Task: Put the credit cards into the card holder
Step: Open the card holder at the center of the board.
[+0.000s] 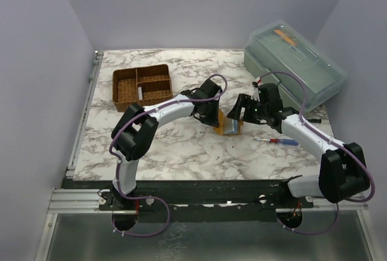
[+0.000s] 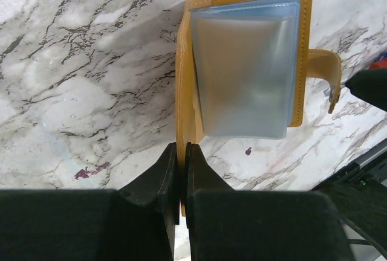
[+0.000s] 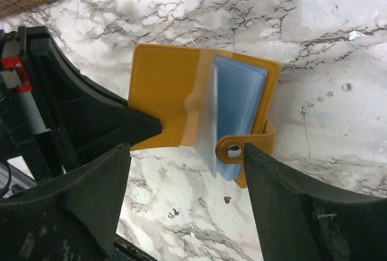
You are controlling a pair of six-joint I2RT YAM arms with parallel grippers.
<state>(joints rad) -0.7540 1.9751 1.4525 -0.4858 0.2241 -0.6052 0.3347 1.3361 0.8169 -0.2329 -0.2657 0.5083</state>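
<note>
The card holder [image 1: 231, 125] is an orange-tan wallet lying open at the table's middle, with pale blue clear sleeves inside [image 2: 245, 67]. My left gripper [image 1: 213, 119] is shut on the edge of its cover [image 2: 181, 146]. My right gripper [image 1: 242, 111] is open just right of the wallet, its jaws wide apart [image 3: 186, 152] above the snap strap [image 3: 233, 150] and touching nothing. One pale credit card [image 1: 140, 93] stands in the woven basket. No other cards show.
The brown woven divided basket [image 1: 151, 70] sits at the back left. A clear lidded plastic box [image 1: 296, 64] stands at the back right. A red and blue screwdriver [image 1: 278, 141] lies on the marble near the right arm.
</note>
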